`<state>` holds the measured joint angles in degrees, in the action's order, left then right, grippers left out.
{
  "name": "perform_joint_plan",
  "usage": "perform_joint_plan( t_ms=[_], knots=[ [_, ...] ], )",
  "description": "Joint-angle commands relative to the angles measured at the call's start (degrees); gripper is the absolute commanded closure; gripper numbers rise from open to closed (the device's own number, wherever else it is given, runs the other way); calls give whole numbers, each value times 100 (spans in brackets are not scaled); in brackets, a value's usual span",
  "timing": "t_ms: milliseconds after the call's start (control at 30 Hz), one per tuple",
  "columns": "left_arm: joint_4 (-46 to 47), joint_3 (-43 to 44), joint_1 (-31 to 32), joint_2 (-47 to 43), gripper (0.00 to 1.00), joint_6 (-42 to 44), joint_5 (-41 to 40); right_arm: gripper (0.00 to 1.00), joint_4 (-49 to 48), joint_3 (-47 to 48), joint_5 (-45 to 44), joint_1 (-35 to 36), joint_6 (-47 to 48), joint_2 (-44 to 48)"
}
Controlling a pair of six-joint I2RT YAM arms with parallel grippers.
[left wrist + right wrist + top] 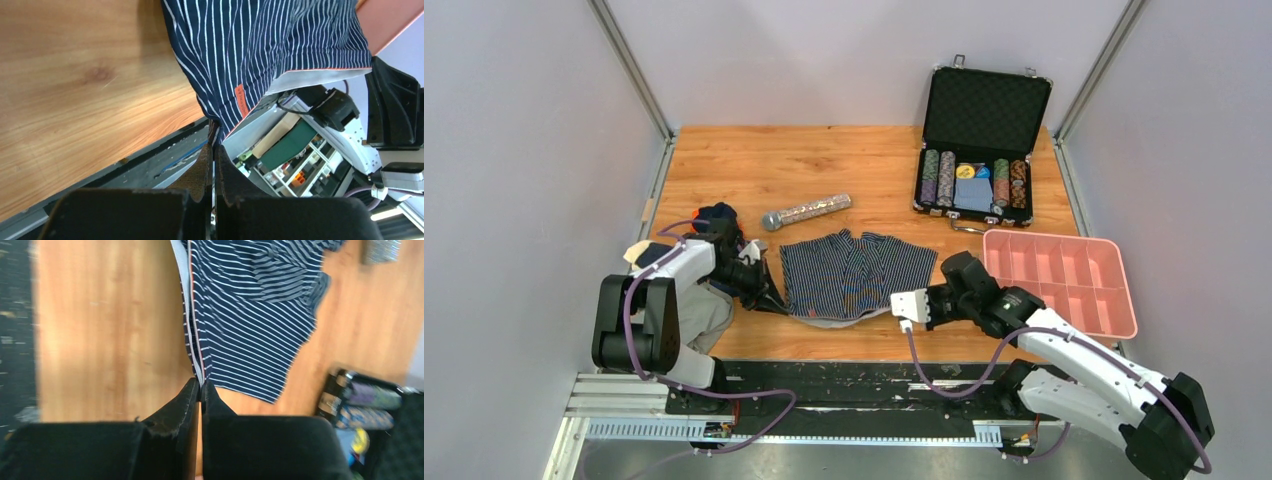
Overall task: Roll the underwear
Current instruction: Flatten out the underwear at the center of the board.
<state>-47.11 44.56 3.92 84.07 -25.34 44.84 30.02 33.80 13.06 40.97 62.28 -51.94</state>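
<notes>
The striped navy underwear (854, 272) lies spread on the wooden table between my two arms, its waistband held up off the table along the near edge. My left gripper (772, 298) is shut on its near left corner; in the left wrist view the fingertips (214, 148) pinch the striped underwear (260, 45) just below an orange tag. My right gripper (896, 303) is shut on the near right corner; in the right wrist view its tips (201, 385) clamp the waistband edge of the underwear (250, 315). A second, plain navy underwear with an orange patch (715, 214) sits bunched at the far left.
A grey cloth (709, 318) lies under the left arm. Behind the underwear lies a glittery tube (809, 212). An open black case of poker chips (979, 150) stands at the back right. A pink divided tray (1064, 275) sits just right of my right arm.
</notes>
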Motion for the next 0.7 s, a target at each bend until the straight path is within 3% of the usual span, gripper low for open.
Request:
perform_joint_plan(
  t_ms=[0, 33, 167, 200, 300, 467, 600, 667],
  knots=[
    [-67, -329, 120, -126, 100, 30, -113, 98, 695, -77, 910, 328, -416, 56],
    [-73, -362, 127, -109, 100, 16, -158, 95, 908, -64, 1094, 373, -425, -11],
    [-281, -349, 152, -5, 46, 95, -368, 67, 1651, 207, 1701, 447, -402, -319],
    [-439, -297, 152, 19, 42, 137, -423, 58, 1891, 367, 1774, 450, -418, -406],
    [-970, 135, 157, 38, 31, 451, -606, 50, 2485, 950, 1848, 394, -443, -551],
    [-970, 910, 153, 54, 32, 740, -1203, 51, 2420, 1480, 1858, -44, -382, -902],
    [-125, 1561, 174, 422, 49, 1271, -1224, 60, 1781, 2053, 1928, -640, -1003, -2044],
    [468, 1775, 221, 636, 63, 1372, -1142, 67, 1460, 2528, 1836, -866, -1402, -2792]
  ],
)
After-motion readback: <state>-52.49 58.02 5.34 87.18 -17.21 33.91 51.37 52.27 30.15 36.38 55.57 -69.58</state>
